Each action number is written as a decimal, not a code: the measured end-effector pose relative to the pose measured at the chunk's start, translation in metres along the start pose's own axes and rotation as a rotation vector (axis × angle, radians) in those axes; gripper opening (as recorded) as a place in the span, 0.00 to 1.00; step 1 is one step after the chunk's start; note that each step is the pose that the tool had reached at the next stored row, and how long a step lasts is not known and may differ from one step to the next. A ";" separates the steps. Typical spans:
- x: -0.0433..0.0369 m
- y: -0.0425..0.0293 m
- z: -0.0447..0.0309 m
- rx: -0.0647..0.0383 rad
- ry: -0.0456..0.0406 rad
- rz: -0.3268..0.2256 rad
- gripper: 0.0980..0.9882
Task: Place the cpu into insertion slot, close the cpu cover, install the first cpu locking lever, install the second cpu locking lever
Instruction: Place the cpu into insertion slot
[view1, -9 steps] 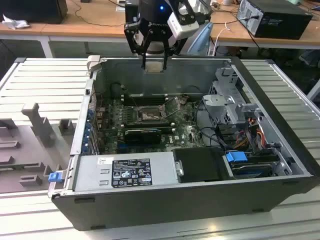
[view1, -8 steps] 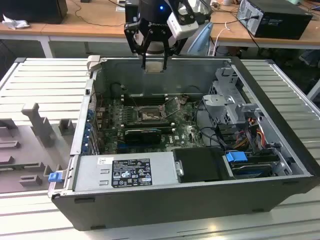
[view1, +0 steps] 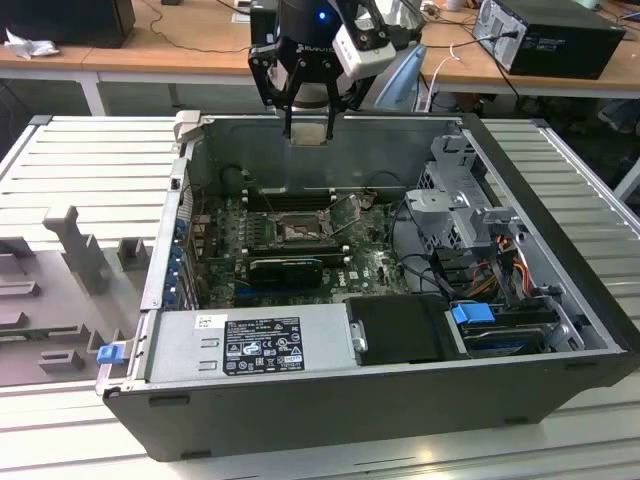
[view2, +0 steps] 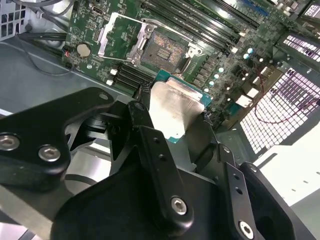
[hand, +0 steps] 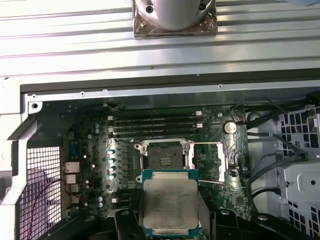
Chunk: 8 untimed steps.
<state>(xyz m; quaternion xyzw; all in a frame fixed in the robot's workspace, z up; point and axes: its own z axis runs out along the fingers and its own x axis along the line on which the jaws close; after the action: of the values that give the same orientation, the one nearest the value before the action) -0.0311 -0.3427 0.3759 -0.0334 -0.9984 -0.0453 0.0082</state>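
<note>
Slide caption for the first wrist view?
Gripper holds the cpu above the motherboard; socket empty, cpu cover swung open beside it.

Open computer case (view1: 350, 410), laid on a slatted table (view1: 90, 150). Motherboard (view1: 375, 262) is seen inside, power supply (view1: 250, 345) at the near wall. Gripper (view1: 308, 133) is held above the motherboard, the pale cpu (view1: 308, 139) clamped between its fingers.

Exterior view: high, off the computer case (view1: 330, 400)'s long side, looking down into it from afar.
First wrist view: straight down onto the motherboard (hand: 85, 150), nearer.
Second wrist view: oblique, close, past the gripper (view2: 175, 106) and cpu (view2: 170, 122).
Shared: the open insertion slot (view1: 297, 232).
</note>
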 end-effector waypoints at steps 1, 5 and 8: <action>0.0000 0.0000 0.0000 0.000 -0.0002 0.003 0.48; 0.0000 0.0000 0.0000 0.000 -0.0010 0.012 0.48; 0.0000 0.0000 0.0000 0.000 -0.0021 0.024 0.48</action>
<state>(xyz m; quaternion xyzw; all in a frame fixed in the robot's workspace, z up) -0.0311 -0.3427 0.3759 -0.0452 -0.9979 -0.0454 0.0076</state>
